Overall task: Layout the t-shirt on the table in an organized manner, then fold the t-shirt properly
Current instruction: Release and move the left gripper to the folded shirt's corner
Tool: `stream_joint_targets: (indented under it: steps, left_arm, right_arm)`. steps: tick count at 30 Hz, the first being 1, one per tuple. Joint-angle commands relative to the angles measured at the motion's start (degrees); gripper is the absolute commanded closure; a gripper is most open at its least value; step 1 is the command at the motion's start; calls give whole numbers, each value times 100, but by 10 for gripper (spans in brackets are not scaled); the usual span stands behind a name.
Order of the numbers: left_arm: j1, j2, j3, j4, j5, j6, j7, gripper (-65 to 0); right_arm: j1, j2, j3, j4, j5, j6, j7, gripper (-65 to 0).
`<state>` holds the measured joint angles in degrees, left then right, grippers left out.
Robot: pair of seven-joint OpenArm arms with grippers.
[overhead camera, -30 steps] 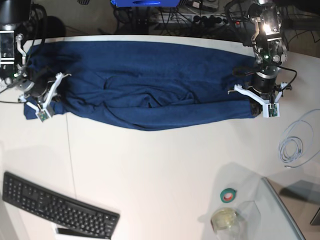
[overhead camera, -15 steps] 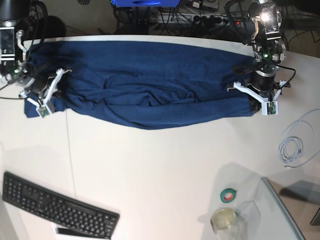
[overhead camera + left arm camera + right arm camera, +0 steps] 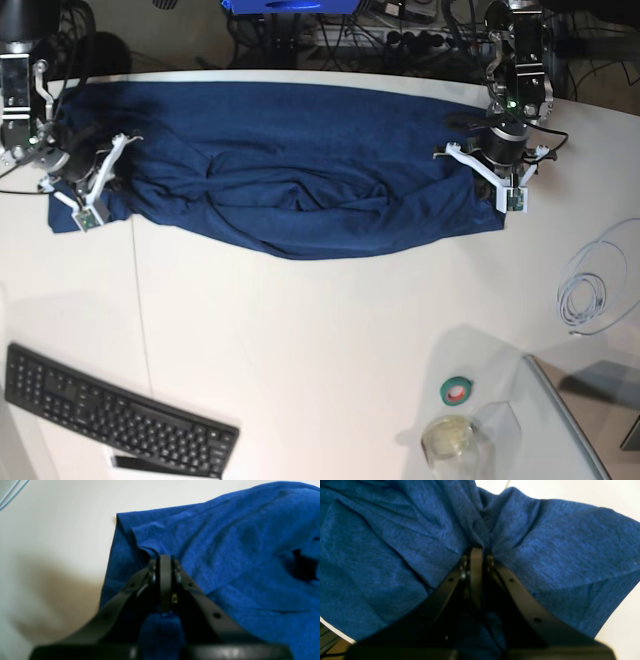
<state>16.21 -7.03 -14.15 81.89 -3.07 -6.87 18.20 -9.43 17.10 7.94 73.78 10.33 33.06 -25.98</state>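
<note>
Folding step — both the left gripper and right gripper are clamped on the t-shirt near the table far edge; next, open the left gripper to let go of its end

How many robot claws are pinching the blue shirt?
2. The left gripper is shut on one end of the t-shirt, at the base view's right. The right gripper is shut on the other end, at that view's left.
</note>
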Motion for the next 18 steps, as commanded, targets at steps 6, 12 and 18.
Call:
stream_joint_targets:
  steps: [6,12,18]
  left_arm:
    - [28,-58,-13,88,13,24,-83,0]
    - [116,-58,-57,115,4,24,-83,-174]
    - [151,-128,-75,229,-5,24,-83,-270]
  right_arm:
    - [33,52,19,73,53,-5,61,-8]
    - [33,8,19,73,44,-5,61,-8]
    - [33,8,27,73,44,-5,53,-8]
